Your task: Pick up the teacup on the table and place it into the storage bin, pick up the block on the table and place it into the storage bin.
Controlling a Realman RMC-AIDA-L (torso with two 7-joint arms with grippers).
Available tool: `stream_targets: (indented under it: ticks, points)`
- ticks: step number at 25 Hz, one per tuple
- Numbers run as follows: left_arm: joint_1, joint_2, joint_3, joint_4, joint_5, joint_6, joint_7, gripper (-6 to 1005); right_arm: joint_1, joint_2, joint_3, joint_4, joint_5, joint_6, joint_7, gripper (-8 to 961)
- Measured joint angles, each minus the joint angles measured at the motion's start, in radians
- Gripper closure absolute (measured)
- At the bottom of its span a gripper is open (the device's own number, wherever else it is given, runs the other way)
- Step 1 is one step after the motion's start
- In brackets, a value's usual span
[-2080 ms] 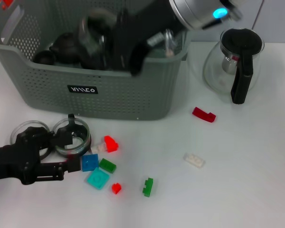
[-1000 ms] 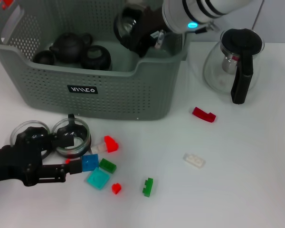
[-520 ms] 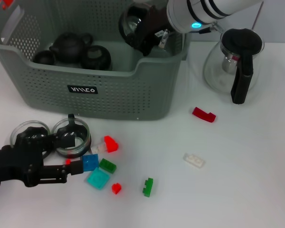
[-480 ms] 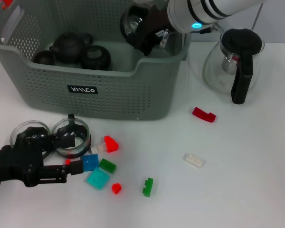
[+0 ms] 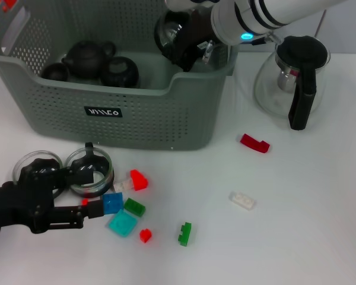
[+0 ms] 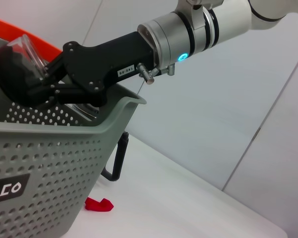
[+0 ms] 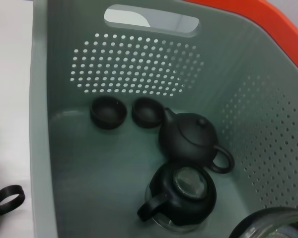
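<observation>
Ok, status L to R, all positions ref the storage bin (image 5: 136, 113). L gripper (image 5: 92, 190) hovers above the table in front of the bin's left half, jaws spread wide, nothing clamped. Upper finger lies over a glass cup (image 5: 98, 172) just in front of the bin wall, and the lower fingertip is above the table beside a blue block (image 5: 113, 203). A 2nd glass cup (image 5: 38, 161) sits further left, partly under the gripper body. Block cluster in front of the bin's middle: red block (image 5: 138, 179), dark green block (image 5: 134, 206), teal block (image 5: 123, 223) and small red block (image 5: 145, 236), all close together. Green block (image 5: 184, 233) lies a bit right of those, apart from them. Inside the bin, left part: two small dark cups (image 7: 108, 111), dark teapot (image 7: 188, 136) and a glass-lidded dark pot (image 7: 181, 193), all on the bin floor. R gripper (image 5: 173, 37) is over the bin's right rear corner, above the rim, closed on a clear teacup (image 5: 166, 28). L wrist cam shows the cup tilted between the black fingers, clear of the bin wall. R wrist cam only catches its glass rim at the frame edge. Right of the bin on the table: clear block (image 5: 243, 200) out front, red bracket-shaped block (image 5: 254, 143) near the bin's front right corner, glass pitcher (image 5: 293, 77) w/ black lid beside the bin's right wall.
</observation>
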Motion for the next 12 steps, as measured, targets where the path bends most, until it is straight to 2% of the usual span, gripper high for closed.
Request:
stream_targets:
  ticks: [12]
  points:
    - [0.001, -0.001, 0.001, 0.0, 0.0, 0.0, 0.0, 128, 0.0, 0.0, 0.0, 0.009, -0.002, 0.002, 0.0, 904]
